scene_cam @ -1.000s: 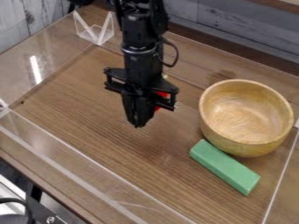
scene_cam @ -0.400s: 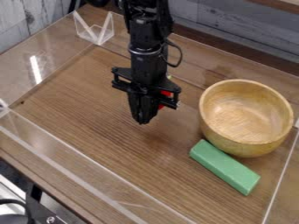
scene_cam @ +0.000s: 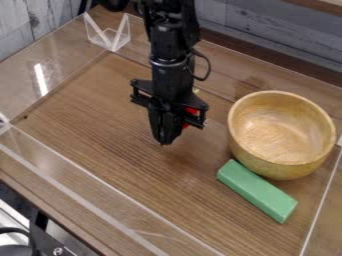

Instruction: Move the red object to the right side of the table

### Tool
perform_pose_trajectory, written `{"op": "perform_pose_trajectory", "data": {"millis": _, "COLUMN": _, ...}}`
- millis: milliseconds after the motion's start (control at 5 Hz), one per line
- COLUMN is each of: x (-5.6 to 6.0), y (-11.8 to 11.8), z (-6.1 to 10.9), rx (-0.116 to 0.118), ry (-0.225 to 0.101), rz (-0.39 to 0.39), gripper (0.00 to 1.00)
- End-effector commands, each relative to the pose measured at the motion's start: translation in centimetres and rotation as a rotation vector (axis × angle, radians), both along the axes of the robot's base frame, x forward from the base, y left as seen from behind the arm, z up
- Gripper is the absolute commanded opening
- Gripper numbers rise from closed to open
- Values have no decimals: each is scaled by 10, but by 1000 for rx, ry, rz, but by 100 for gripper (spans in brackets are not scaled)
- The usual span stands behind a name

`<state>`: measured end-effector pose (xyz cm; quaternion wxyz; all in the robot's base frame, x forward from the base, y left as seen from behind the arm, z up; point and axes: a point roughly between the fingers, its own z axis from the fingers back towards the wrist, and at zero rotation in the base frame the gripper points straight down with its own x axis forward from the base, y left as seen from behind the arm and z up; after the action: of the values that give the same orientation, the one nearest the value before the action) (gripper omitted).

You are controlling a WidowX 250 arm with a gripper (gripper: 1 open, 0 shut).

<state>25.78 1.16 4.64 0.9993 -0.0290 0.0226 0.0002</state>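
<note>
My gripper (scene_cam: 166, 138) hangs from the dark arm over the middle of the table (scene_cam: 94, 130), pointing straight down, its tips just above the wood. Its fingers are pressed together into a narrow dark tip, so it is shut. The red object shows only partly, behind the right side of the gripper. Whether anything is pinched between the fingertips is hidden from this angle.
A wooden bowl (scene_cam: 281, 133) stands at the right, just beside the gripper. A flat green block (scene_cam: 257, 190) lies in front of the bowl near the right front corner. Low clear acrylic walls (scene_cam: 80, 195) border the table.
The arm has shifted slightly to the right and toward the front, closer to the bowl. The gripper has stayed shut.
</note>
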Motion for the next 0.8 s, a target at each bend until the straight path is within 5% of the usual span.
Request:
{"op": "perform_pose_trajectory", "data": {"millis": 0, "x": 2, "y": -8, "z": 2, "rx": 7, "ry": -27, "rz": -60, "gripper": 0}}
{"op": "perform_pose_trajectory", "data": {"millis": 200, "x": 3, "y": -13, "z": -8, "rx": 11, "ry": -23, "rz": -54, "gripper": 0}}
{"op": "perform_pose_trajectory", "data": {"millis": 600, "x": -14, "y": -26, "z": 47, "rx": 42, "ry": -106, "rz": 25, "gripper": 0}}
